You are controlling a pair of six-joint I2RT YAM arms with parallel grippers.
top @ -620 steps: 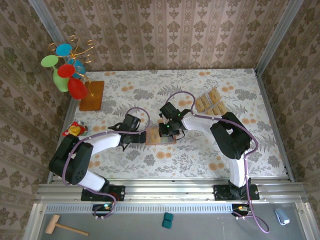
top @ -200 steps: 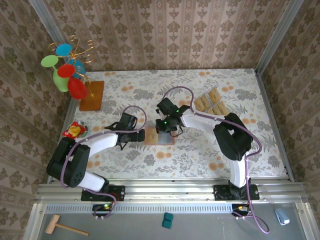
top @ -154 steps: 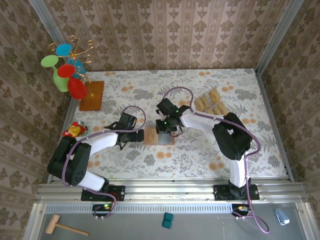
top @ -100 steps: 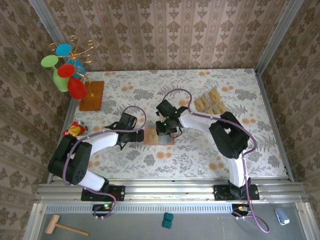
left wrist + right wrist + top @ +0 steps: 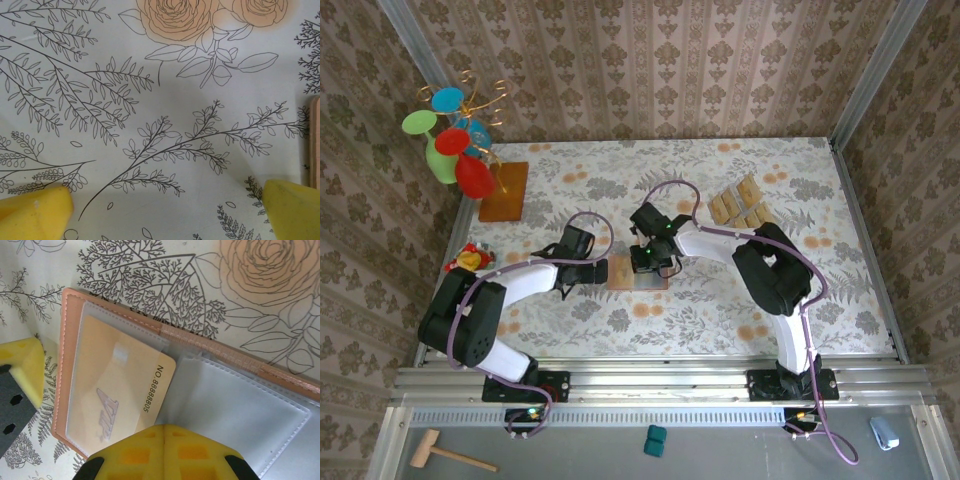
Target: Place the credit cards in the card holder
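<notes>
1. The card holder (image 5: 640, 276) lies open and flat near the middle of the flower-printed counter (image 5: 820, 180), between the two arms' tips.
2. The right end effector (image 5: 164, 445) is closed, its two yellow pads meeting flat against each other. It sits right over the holder.
3. In the right wrist view, one tan-gold credit card (image 5: 120, 395) sits inside the holder's left clear sleeve, with a printed number along its long edge. The closed pads stand at that card's lower edge; whether they touch it cannot be told.
4. The holder's right clear sleeve (image 5: 240, 405) shows bare plastic over the leather.
5. The left end effector (image 5: 165, 212) is open wide, with only counter cloth between its yellow fingertips (image 5: 35, 215). It rests just left of the holder, whose edge shows at the right of the left wrist view.
6. The other credit cards (image 5: 740, 207) lie in rows toward the far right of the counter, well apart from the holder.
7. A wooden board (image 5: 505, 190) sits at the far left.
</notes>
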